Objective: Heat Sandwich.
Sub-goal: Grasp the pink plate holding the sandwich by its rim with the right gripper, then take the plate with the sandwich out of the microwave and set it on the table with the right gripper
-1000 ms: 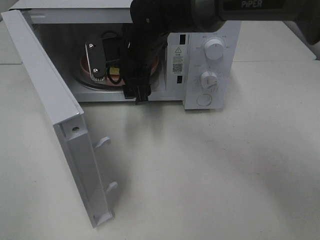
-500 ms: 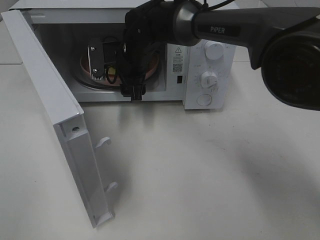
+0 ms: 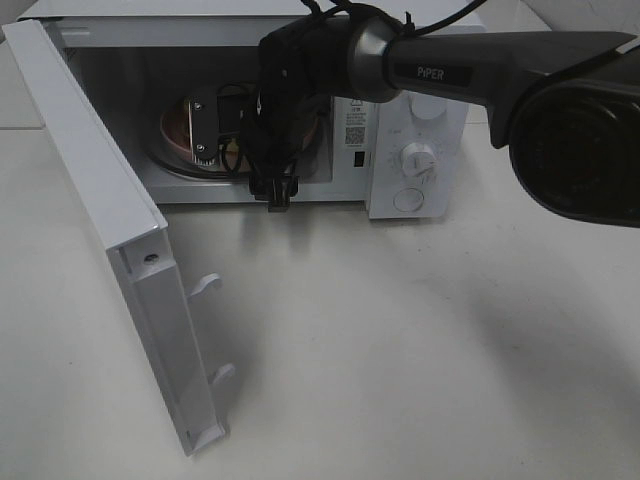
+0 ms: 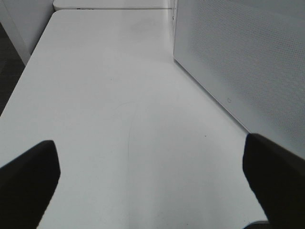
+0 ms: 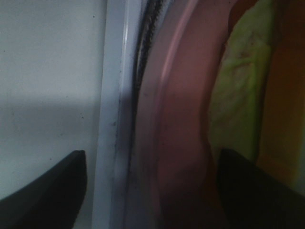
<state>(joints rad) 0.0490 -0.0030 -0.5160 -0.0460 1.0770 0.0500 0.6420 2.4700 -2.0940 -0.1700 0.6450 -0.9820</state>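
Right wrist view: sandwich (image 5: 243, 95) blurred, cut off at right edge. High view, upper centre: right arm (image 3: 290, 100) hides most of pink plate (image 3: 178, 125).

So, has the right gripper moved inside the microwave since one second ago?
Yes, a little: the right gripper has shifted sideways inside the microwave, toward the side where the control panel is.

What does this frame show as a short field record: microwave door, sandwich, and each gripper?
microwave door: open, swung wide
sandwich: on the pink plate, inside the microwave
right gripper: inside the microwave, open, plate rim between its jaws
left gripper: open, above the table, holding nothing
stage: door not yet closed
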